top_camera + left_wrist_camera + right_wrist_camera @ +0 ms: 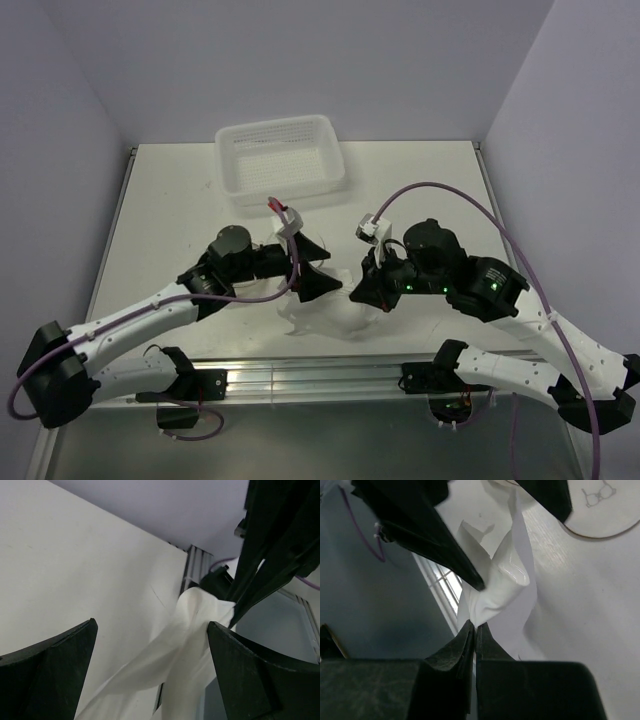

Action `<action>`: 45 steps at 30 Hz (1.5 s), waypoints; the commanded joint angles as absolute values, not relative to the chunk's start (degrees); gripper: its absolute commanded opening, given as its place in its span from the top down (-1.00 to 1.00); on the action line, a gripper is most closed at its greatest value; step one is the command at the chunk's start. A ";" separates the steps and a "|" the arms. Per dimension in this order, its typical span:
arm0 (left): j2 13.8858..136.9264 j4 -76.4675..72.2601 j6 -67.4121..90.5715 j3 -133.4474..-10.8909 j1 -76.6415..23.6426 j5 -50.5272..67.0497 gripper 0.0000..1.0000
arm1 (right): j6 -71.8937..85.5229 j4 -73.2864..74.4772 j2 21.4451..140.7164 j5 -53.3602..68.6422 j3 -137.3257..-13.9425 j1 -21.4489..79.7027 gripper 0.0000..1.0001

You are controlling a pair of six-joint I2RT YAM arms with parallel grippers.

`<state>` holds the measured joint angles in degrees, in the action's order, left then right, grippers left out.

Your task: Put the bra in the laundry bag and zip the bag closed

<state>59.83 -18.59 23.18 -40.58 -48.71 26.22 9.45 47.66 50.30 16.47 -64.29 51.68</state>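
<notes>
Right claw point(475, 627) pinches the bra point(502, 585) aloft near the laundry bag point(612, 522), probably for bagging; left claw point(152, 626) gapes wide.

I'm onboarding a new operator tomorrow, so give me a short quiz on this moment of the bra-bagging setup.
1. True or false: the left end effector is clamped shut on the bra.
2. Multiple choice: what does the right end effector pinch? A) the bra B) the basket's rim C) a purple cable
3. Fill in the blank: the white basket stands toward the ___ edge of the table, as seen from the arm bases.

Key
1. False: its jaws stand wide open, with the fabric passing between them.
2. A
3. far
</notes>
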 commanded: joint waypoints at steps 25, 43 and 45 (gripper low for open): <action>60.38 -25.68 24.62 -39.98 -48.87 37.89 -0.99 | 3.95 46.41 51.33 23.82 -67.94 53.79 1.00; 63.90 -21.09 23.90 -39.20 -56.16 39.55 1.00 | 4.57 42.10 51.77 16.45 -70.05 53.17 1.00; 63.72 -22.06 24.43 -39.11 -56.16 38.24 1.00 | 5.53 41.23 50.89 15.56 -68.91 53.00 1.00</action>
<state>65.36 -19.35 24.51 -38.63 -55.99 40.14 4.89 45.67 52.71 18.26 -67.51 53.36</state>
